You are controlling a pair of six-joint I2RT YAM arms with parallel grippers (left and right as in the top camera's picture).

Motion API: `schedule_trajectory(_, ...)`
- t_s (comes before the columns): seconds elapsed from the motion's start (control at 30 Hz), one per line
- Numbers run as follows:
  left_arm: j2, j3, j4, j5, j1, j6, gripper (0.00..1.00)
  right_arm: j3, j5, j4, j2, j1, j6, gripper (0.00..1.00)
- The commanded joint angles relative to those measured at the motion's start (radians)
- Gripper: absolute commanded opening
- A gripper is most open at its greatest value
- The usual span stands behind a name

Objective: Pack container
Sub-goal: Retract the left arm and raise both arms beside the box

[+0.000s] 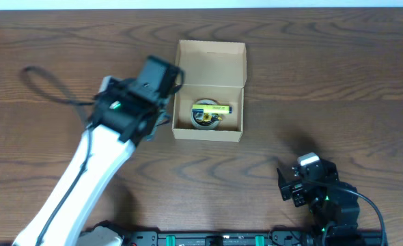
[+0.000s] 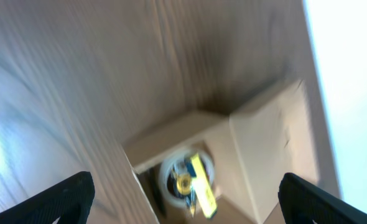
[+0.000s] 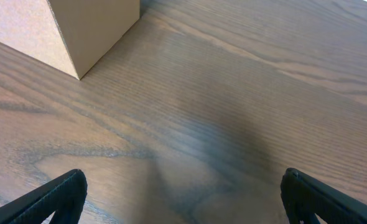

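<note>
In the left wrist view, which is blurred, the left gripper (image 2: 190, 200) hangs with its fingers (image 2: 68, 196) spread wide and nothing between them. The container (image 2: 171, 137) lies below and just ahead of it on the table (image 2: 59, 74). Inside sits a pale tape roll (image 2: 168, 182) with a yellow object (image 2: 202, 190) across it; the blur hides what that object is.

From overhead, the same gripper sits just off the container's side wall, with the flap lid (image 1: 211, 60) standing open on the far side. The contents look packed, and the left arm is drawing back from the container, with the lid left open. To close the lid well, the gripper should pass beyond the flap's free edge, catch it from behind and swing it toward the arm's base. It should stay high enough to avoid clipping the near wall or pushing the light container across the table. The yellow object seems to lie below the rim, so it should not block the flap.

In the right wrist view, the right gripper (image 3: 186, 199) is open and empty, held low over bare wood. One corner of the container shows well ahead of it to one side. Nothing lies between it and the container, and it is well clear of the left arm's path.
</note>
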Motion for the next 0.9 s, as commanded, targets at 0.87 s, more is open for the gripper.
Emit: schedule_trajectory(0.87, -0.354, -0.004, -0.227, -0.08, 0.356, 0.356, 0.95, -0.003, -0.001, -0.002, -0.006, -0.008, 0.01, 0.99)
